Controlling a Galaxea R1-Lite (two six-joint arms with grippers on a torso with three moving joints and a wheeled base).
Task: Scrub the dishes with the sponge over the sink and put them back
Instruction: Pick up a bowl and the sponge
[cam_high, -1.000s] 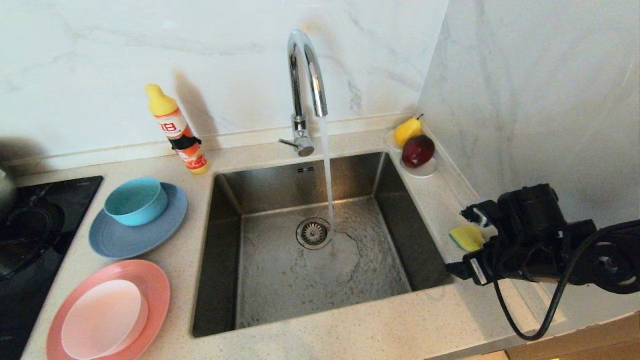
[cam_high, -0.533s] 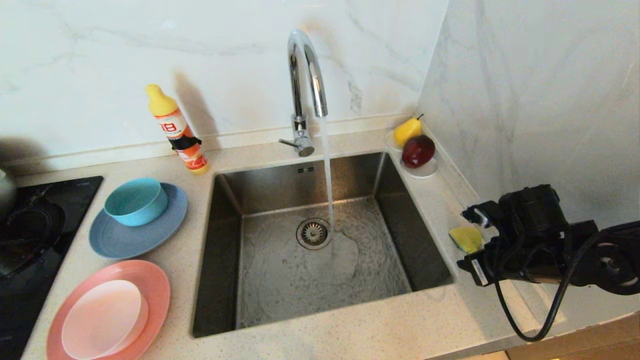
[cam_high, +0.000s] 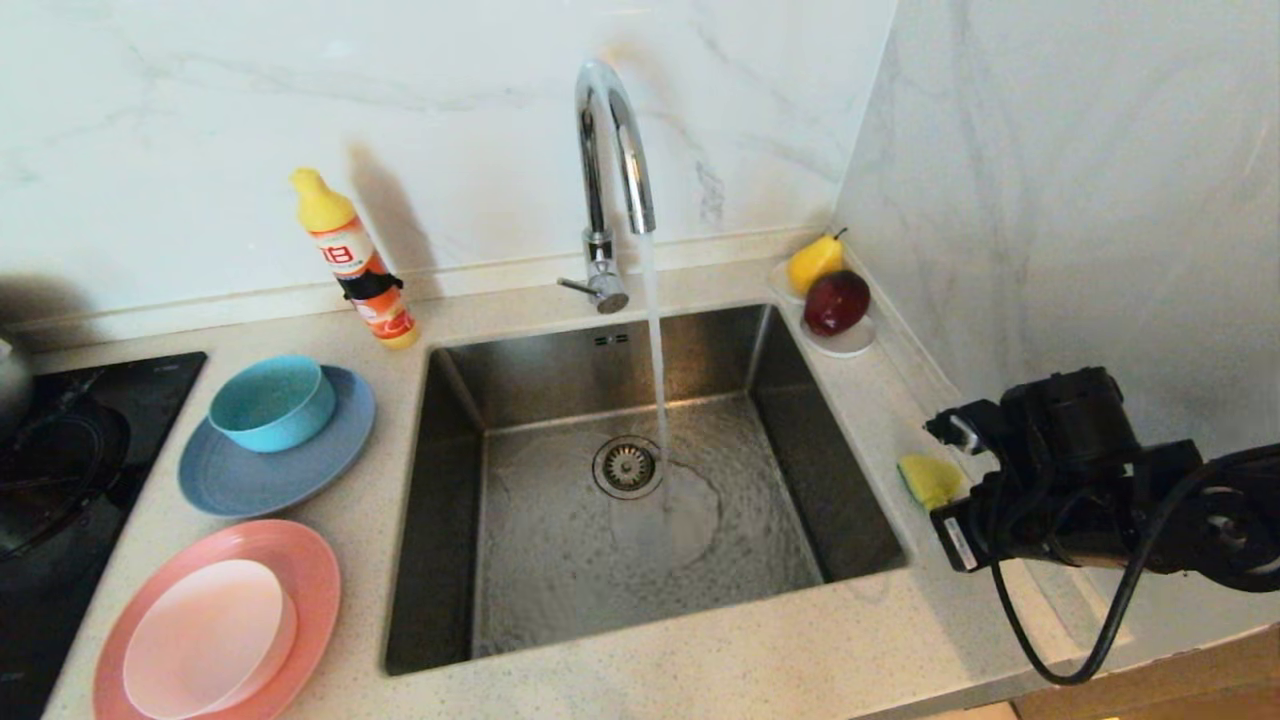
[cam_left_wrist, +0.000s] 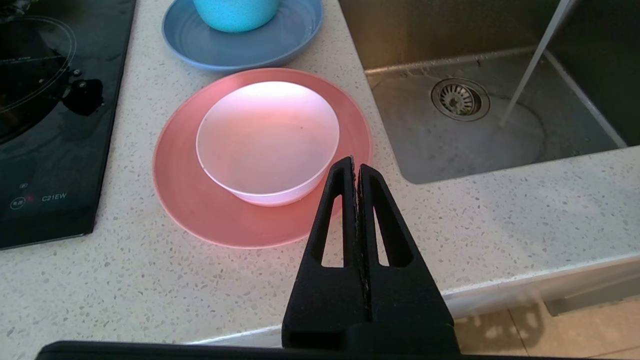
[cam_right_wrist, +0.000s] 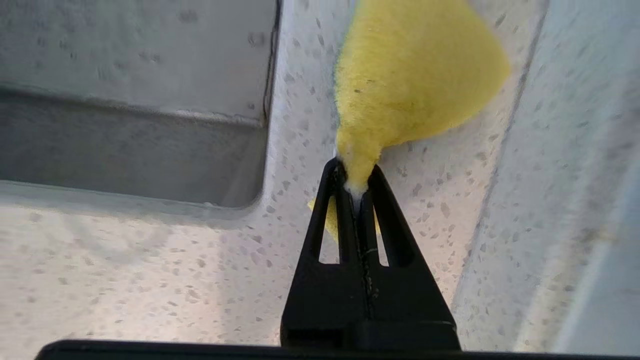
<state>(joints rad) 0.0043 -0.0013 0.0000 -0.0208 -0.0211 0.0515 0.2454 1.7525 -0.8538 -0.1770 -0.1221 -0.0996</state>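
Observation:
The yellow sponge (cam_high: 928, 478) (cam_right_wrist: 410, 80) lies on the counter strip right of the sink (cam_high: 560, 370). My right gripper (cam_right_wrist: 355, 172) is shut on the sponge's narrow near end, pinching it thin. Left of the sink, the pale pink bowl (cam_high: 210, 635) sits in the salmon plate (cam_high: 305, 565). The teal bowl (cam_high: 272, 402) sits in the grey-blue plate (cam_high: 250, 485) behind them. Over the counter's front edge my left gripper (cam_left_wrist: 355, 167) hangs shut and empty, beside the salmon plate (cam_left_wrist: 185, 200). Water runs from the chrome tap (cam_high: 610, 150) into the basin.
A detergent bottle (cam_high: 355, 262) stands at the back left of the sink. A white saucer (cam_high: 848, 346) with a pear and a red apple sits at the back right corner. A black hob (cam_high: 60, 470) is at far left. The marble side wall (cam_high: 1050, 200) runs close to my right arm.
My right gripper's jaws have closed on the sponge, squeezing it narrower. The arm has stayed in place, and the left arm has not moved.

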